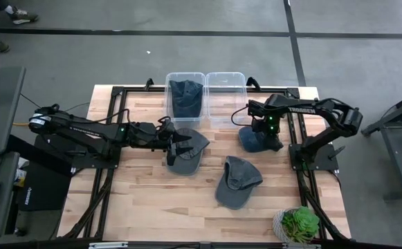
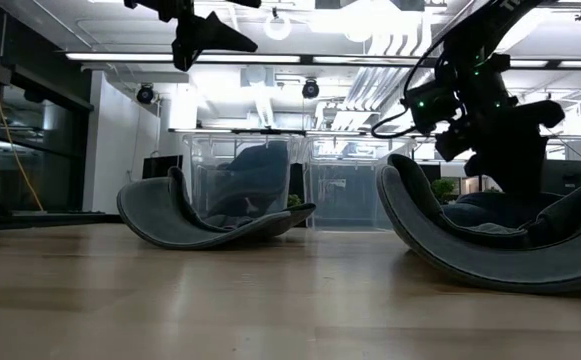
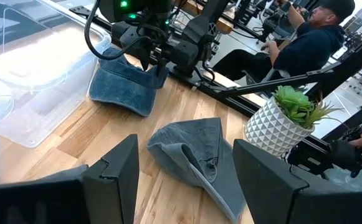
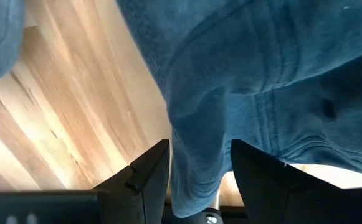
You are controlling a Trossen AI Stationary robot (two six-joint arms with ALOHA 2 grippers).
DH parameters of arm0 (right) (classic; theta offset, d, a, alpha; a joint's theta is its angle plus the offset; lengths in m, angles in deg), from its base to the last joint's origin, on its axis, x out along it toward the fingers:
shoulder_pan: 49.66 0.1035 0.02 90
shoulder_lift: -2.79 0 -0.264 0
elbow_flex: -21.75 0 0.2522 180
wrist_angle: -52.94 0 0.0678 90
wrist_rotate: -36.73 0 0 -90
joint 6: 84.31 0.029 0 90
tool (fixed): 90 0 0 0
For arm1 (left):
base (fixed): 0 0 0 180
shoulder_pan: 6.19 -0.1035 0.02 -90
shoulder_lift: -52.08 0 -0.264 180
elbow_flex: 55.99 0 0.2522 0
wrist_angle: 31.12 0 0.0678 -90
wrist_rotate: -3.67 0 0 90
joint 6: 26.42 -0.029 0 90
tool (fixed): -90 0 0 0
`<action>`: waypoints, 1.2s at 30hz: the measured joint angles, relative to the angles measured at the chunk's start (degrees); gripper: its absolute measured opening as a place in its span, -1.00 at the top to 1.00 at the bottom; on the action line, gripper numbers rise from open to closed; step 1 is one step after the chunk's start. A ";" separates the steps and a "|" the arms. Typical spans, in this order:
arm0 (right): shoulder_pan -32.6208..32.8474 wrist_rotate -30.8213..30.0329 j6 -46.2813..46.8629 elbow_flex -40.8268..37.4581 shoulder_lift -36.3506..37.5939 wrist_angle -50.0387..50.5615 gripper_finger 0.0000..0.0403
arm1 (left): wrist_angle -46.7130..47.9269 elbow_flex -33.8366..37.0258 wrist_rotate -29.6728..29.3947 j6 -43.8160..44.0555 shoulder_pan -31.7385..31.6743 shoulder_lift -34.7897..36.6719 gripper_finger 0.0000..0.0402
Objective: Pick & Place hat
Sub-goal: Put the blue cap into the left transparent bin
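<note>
A blue hat (image 1: 252, 142) lies at the table's right, and my right gripper (image 1: 264, 131) is down on it, part open around its cloth. A grey hat (image 1: 187, 160) rests on its curved brim and crown at the table's middle. My left gripper (image 1: 180, 142) hangs open well above it (image 2: 220, 40) and touches nothing. A second grey hat (image 1: 236, 183) lies nearer the front, crumpled on the wood. The left wrist view shows it (image 3: 193, 155) past the open fingers, with the blue hat (image 3: 121, 90) farther off. My right gripper (image 4: 199, 149) has a raised fold of the blue hat's crown (image 4: 196, 171) between its two parted fingers. The fingers come from above, pointing down (image 3: 148, 59). The cloth peaks up at the fingers, while the hat's brim side (image 3: 115, 99) stays on the table.
Two clear bins stand at the far edge: the left bin (image 1: 185, 76) holds a dark blue hat (image 1: 185, 98), and the right bin (image 1: 226, 76) shows nothing inside. A potted plant (image 1: 299, 223) sits at the near right corner. A person (image 3: 305, 43) sits beyond the table.
</note>
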 joint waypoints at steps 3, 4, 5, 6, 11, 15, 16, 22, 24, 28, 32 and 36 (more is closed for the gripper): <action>0.00 -0.07 0.05 0.00 0.00 0.07 0.18 | 0.02 0.00 0.00 0.01 0.00 0.00 -0.02; 0.00 0.04 0.09 0.00 0.00 0.14 0.18 | 0.04 0.00 0.00 0.03 0.00 0.00 -0.02; 0.00 0.29 0.12 0.00 0.00 0.17 0.18 | 0.01 0.00 0.00 0.02 0.00 0.00 -0.02; 0.00 0.66 0.26 0.00 0.00 0.19 0.18 | 0.04 0.00 0.00 0.02 0.00 0.00 -0.02; 0.00 2.05 1.46 0.00 0.00 0.37 0.18 | 0.51 0.00 -0.02 -0.02 0.00 0.00 -0.02; 0.00 1.98 1.73 0.00 0.00 0.50 0.18 | 0.86 0.00 -0.09 -0.04 0.00 0.00 -0.02; 0.00 1.84 2.08 0.00 0.00 0.48 0.18 | 1.07 0.00 -0.11 -0.04 0.00 0.00 -0.02; 0.00 1.32 3.33 0.00 0.00 0.56 0.28 | 1.26 0.00 -0.14 -0.06 0.00 0.00 -0.02; 0.00 1.26 4.15 0.00 0.00 0.61 0.38 | 1.26 0.00 -0.13 -0.06 0.00 0.00 -0.02; 0.00 1.06 5.79 0.00 0.00 0.65 0.65 | 1.26 0.00 -0.13 -0.06 0.00 0.00 -0.02; 0.00 1.08 6.99 0.00 0.00 1.04 0.95 | 1.26 -0.03 -0.13 -0.06 0.00 0.00 -0.02; 0.00 1.06 8.99 0.00 0.00 1.59 0.97 | 1.24 -0.05 -0.13 -0.04 0.00 0.00 -0.02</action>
